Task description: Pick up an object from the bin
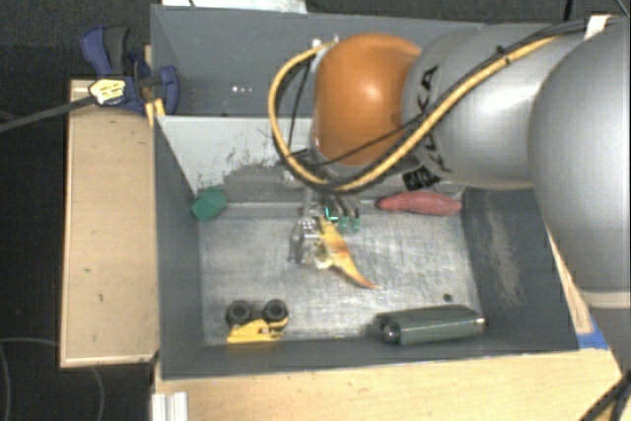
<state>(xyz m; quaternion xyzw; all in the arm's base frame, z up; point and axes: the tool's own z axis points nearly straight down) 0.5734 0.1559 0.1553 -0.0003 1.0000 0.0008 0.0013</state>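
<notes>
Yellow piece [351, 267] lies near the middle of the bin [178, 242], a thin curved strip that tapers to an orange point toward the front right. Its upper end meets the tip of the gripper [317, 245], which stands just behind and to the left of it. Whether the gripper is clamped on the strip or open beside it cannot be told from this angle.

Bare floor, scuffed grey metal, rings the piece on every side, with the widest open stretch to its right and to its left. The walls are well apart from it.

Nearest of the other things is a dark grey pen-like bar [431, 324], lying flat along the front wall to the right. A small yellow toy [256, 321] with black wheels sits by the front wall to the left. A green round lump [208, 204] rests in the back left corner. A pink oblong [421, 203] lies against the back wall, on the right, partly under the arm [513, 104]. Above the gripper sits the smooth orange cover [363, 99], looped by black and yellow cables [284, 108].
</notes>
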